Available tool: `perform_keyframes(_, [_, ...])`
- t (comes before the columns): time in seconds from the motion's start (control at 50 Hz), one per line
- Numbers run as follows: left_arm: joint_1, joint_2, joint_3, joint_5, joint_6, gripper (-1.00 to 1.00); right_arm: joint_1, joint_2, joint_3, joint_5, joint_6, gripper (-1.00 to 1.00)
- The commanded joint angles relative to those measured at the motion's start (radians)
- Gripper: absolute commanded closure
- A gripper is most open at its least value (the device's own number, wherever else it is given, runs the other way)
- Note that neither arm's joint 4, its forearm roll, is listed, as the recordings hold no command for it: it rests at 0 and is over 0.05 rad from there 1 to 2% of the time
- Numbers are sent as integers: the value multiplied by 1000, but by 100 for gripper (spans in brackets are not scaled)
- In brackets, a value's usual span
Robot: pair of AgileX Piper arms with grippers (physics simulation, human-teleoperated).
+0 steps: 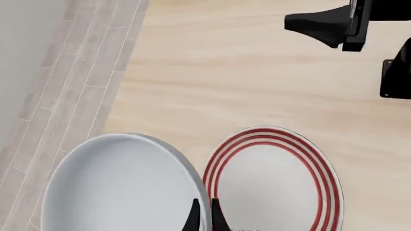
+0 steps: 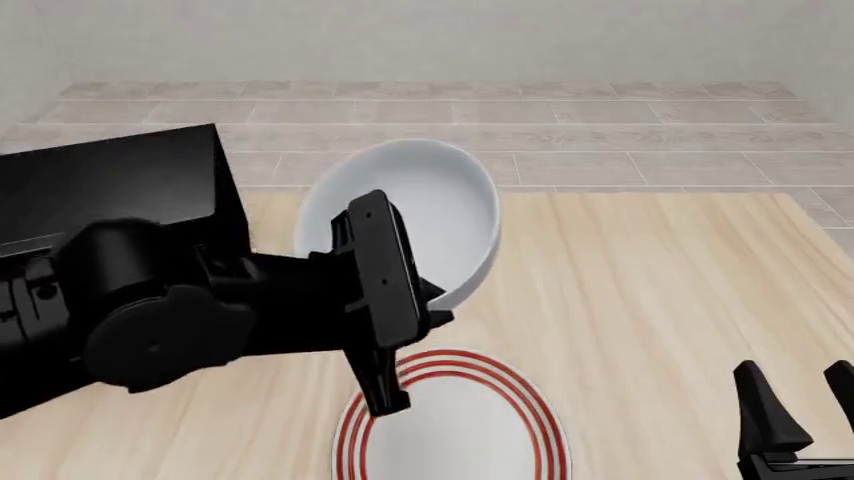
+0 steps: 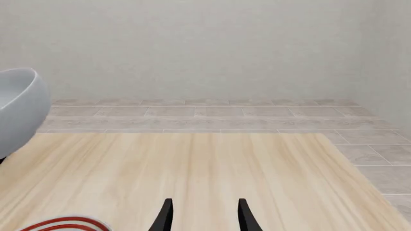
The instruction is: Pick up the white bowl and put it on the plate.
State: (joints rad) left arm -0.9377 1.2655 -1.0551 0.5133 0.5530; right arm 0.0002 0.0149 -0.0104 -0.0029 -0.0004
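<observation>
we see the left gripper pinched narrow on the white bowl's rim, holding it tilted, seemingly above the plate; our right gripper rests apart, fingers spread.

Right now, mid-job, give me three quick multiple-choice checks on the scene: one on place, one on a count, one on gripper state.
1. Where is the white bowl?
A. Flat on the plate
B. Lifted and tilted, in the left gripper
C. On the floor

2. How many red rings does the plate carry?
A. One
B. Three
C. Five

3. How is the right gripper?
A. Open, holding nothing
B. Shut on the bowl
C. Shut on the plate

Answers: 1 B, the left gripper pinches the bowl's rim, clear of the table. 2 B, three thin rings show near its rim. 3 A, its fingers stand apart over bare wood.
</observation>
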Motion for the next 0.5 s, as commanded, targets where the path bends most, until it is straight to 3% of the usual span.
perform_keyframes(0.02, [-36, -20, 44, -19, 5, 100, 0, -3, 2, 0, 0, -100])
perform_keyframes(0.34, [-68, -30, 85, -38, 0, 100, 0, -3, 2, 0, 0, -100])
perform_keyframes(0.5, [-118, -34, 78, -35, -37, 100, 0, -2, 2, 0, 0, -100])
